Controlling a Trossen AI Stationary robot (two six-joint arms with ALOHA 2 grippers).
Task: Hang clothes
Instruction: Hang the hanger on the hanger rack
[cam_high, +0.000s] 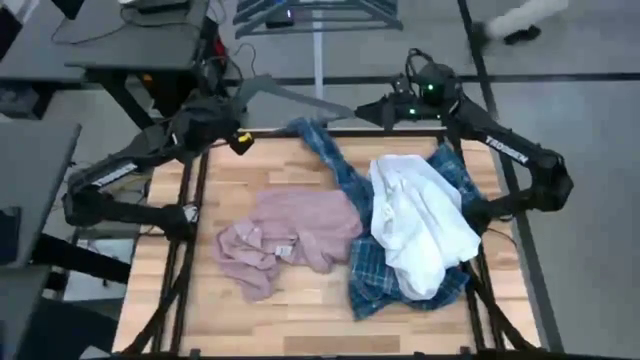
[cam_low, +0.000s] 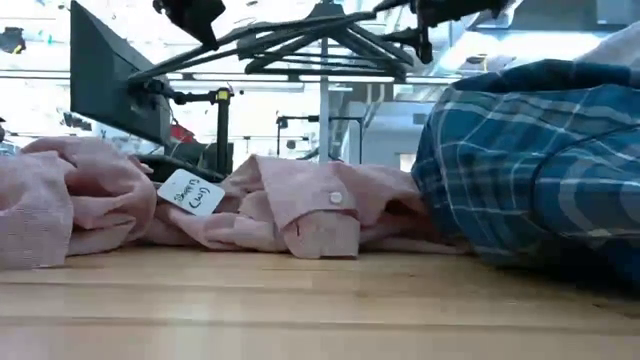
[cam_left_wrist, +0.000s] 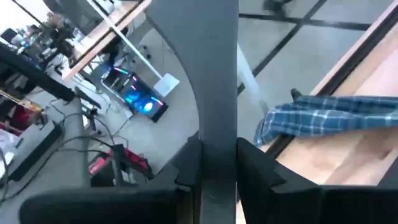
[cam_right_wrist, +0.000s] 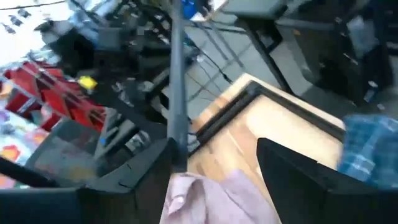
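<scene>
On the table lie a dusty pink shirt (cam_high: 290, 235) (cam_low: 300, 215), a white shirt (cam_high: 420, 225) and, under it, a blue plaid shirt (cam_high: 400, 275) (cam_low: 530, 160) with a sleeve (cam_left_wrist: 323, 115) reaching the far edge. Above that edge a grey hanger (cam_high: 300, 98) (cam_low: 300, 40) hangs in the air. My left gripper (cam_high: 237, 95) (cam_left_wrist: 217, 171) is shut on one end of it. My right gripper (cam_high: 378, 110) (cam_right_wrist: 214, 165) stands open at the other end, with the hanger's bar (cam_right_wrist: 177, 93) beside one finger. My left gripper pinches a flat grey arm of the hanger (cam_left_wrist: 217, 149) between its two fingers (cam_left_wrist: 186, 168), coming nearly level from the table's left side. The arm runs on ahead past the fingers, and the hanger is lifted clear of the table. My right gripper has the hanger's bar (cam_right_wrist: 178, 146) at the inner side of one finger (cam_right_wrist: 149, 168); whether they touch, I cannot tell.
A black frame (cam_high: 195, 200) runs along the table's edges. Beyond the far edge stand a rack with more hangers (cam_high: 310, 15), desks (cam_high: 130, 40) and cables on the floor. Bare wood (cam_high: 270, 170) lies between the shirts and the far left corner.
</scene>
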